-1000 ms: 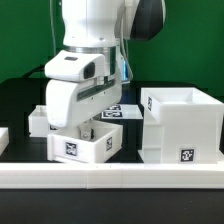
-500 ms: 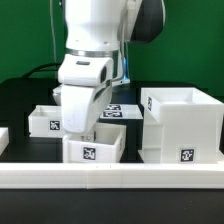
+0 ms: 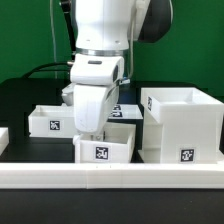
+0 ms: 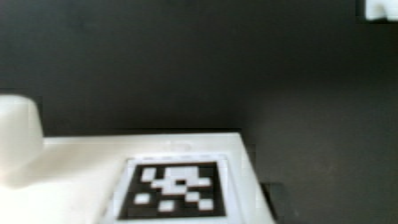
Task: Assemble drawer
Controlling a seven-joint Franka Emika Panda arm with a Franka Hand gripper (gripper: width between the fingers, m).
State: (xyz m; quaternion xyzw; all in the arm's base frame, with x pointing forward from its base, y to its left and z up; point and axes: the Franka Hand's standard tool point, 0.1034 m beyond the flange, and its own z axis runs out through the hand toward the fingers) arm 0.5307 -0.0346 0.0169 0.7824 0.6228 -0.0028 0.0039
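The large white drawer housing (image 3: 185,125) stands at the exterior view's right, open at the top, with a tag low on its front. A small white tray (image 3: 118,150) with a tag on its front sits just left of the housing, close to it. My gripper (image 3: 94,130) reaches down into this tray, and its fingertips are hidden by the tray wall and the hand. The wrist view shows the tray's tagged white face (image 4: 178,188) close up. A second small tray (image 3: 50,121) rests further back at the left.
A long low white rail (image 3: 110,178) runs along the front. The marker board (image 3: 128,110) lies flat behind the trays, partly hidden by my arm. A white part (image 3: 3,138) shows at the left edge. The table is black.
My gripper and the small tray have moved together toward the exterior view's right, closer to the housing. The housing and the second tray have not moved.
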